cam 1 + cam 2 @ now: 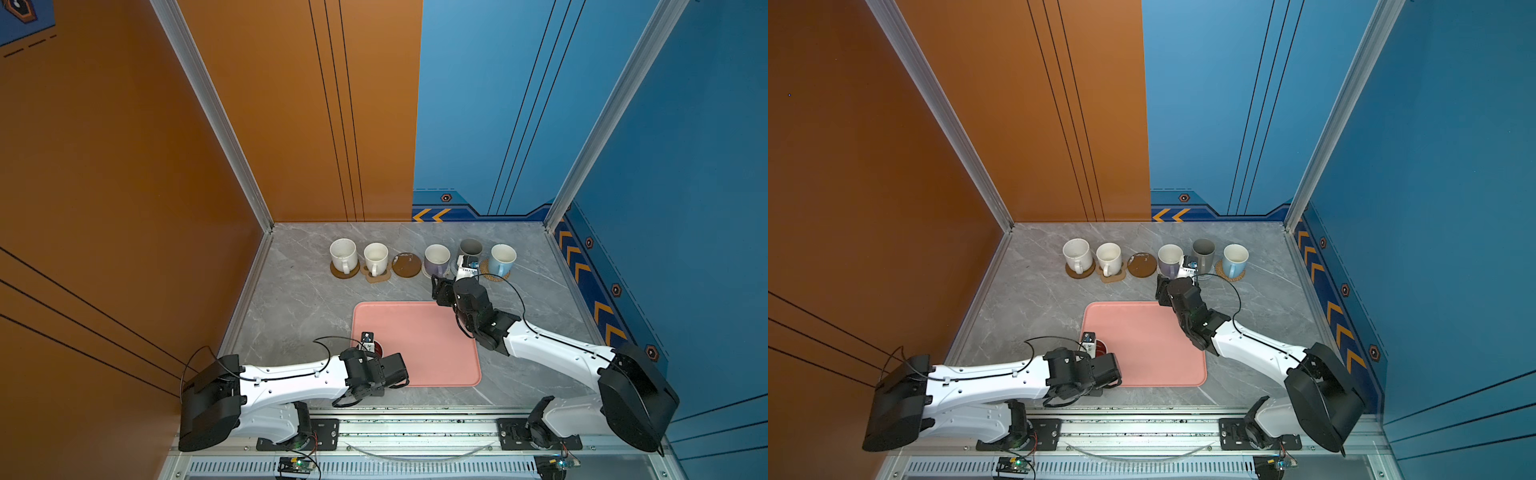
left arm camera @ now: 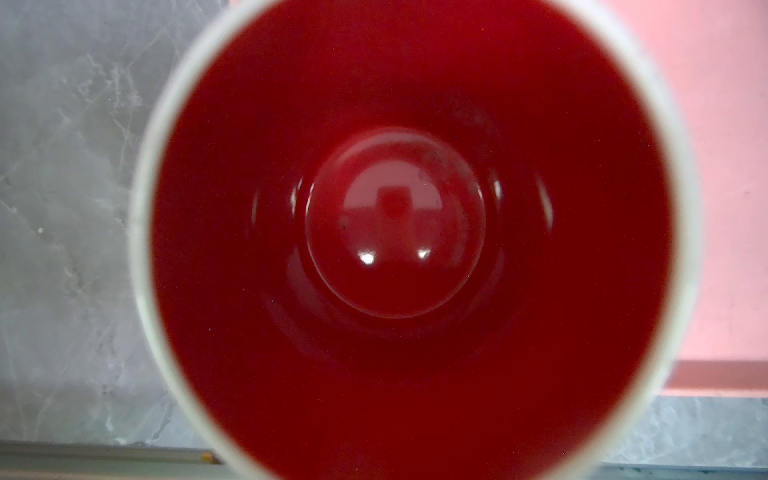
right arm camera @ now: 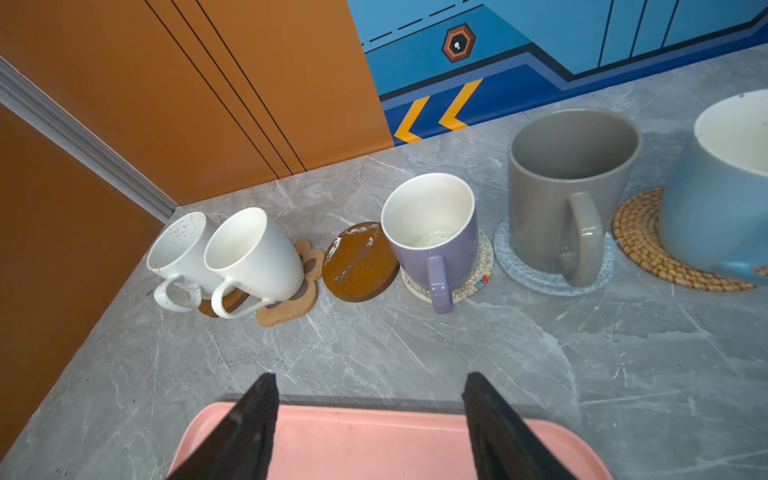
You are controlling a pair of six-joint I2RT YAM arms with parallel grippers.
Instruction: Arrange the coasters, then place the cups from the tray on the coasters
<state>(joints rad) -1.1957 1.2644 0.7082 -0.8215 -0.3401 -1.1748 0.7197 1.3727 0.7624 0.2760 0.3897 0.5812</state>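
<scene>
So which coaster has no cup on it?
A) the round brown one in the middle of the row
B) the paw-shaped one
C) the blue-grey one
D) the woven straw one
A: the brown coaster lies bare between a white cup and the purple cup, while the other three each carry a cup.

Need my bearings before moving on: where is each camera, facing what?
Both top views: overhead, looking down on tray; left arm, right arm show.
Left wrist: down into red-lined cup; no robot parts.
Right wrist: above tray, facing cup row; open right hand shows.
Shared: bare brown coaster, right wrist and both top views.
</scene>
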